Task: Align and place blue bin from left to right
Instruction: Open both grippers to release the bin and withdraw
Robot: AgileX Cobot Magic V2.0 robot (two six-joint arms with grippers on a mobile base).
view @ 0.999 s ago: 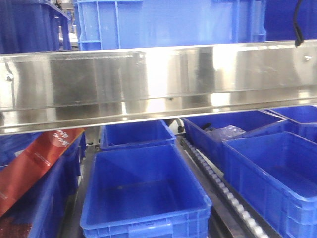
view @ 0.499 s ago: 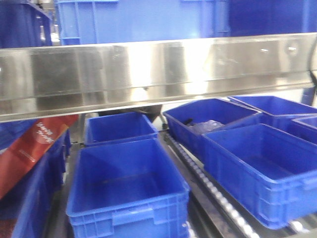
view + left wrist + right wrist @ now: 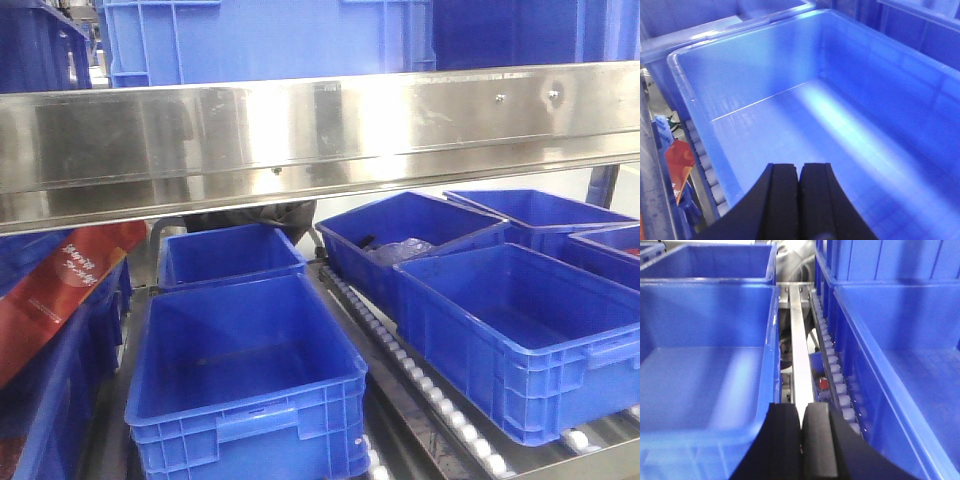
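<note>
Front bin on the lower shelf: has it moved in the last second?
No: the front bin sits beside the roller track as before; the whole view shifted left together.

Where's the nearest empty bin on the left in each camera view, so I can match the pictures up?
Front view: the bin sits at lower left.
Left wrist: the bin fills most of the picture, below the shut left claw.
Right wrist: the bin takes up the left half.
Shared landmark: the back bin directly behind it, at top left in both wrist views.
</note>
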